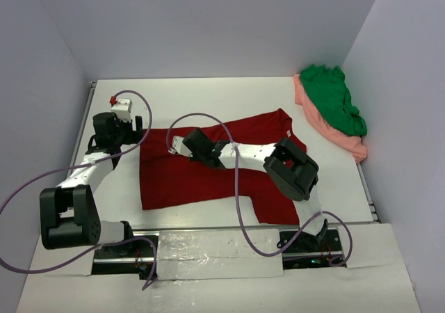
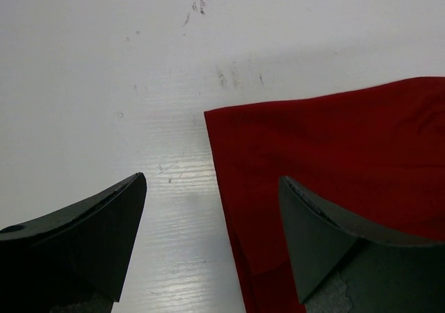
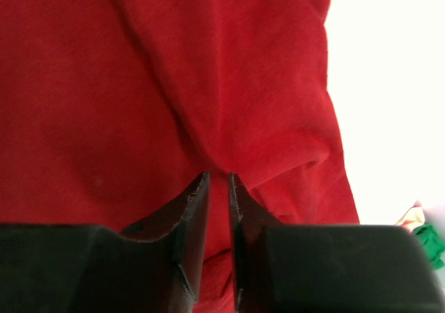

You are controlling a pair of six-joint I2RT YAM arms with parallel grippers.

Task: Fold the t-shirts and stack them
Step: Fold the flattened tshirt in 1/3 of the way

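Note:
The dark red t-shirt (image 1: pixel 174 181) lies spread on the white table (image 1: pixel 208 97), partly folded, with a sleeve toward the front right. My right gripper (image 1: pixel 182 146) reaches across it to its upper left part. In the right wrist view its jaws (image 3: pixel 219 177) stand slightly apart, open, over a ridge of red cloth (image 3: pixel 139 83). My left gripper (image 1: pixel 135 129) hovers wide open at the shirt's far left corner (image 2: pixel 334 153), one finger (image 2: pixel 327 236) over the cloth, the other over bare table, holding nothing. The green t-shirt (image 1: pixel 334 97) lies crumpled on the pink one (image 1: pixel 327 125) at the back right.
White walls close in the table on the left, back and right. The green and pink pile sits against the right wall and shows at the edge of the right wrist view (image 3: pixel 432 243). Purple cables (image 1: pixel 240 188) loop over the red shirt and both arms.

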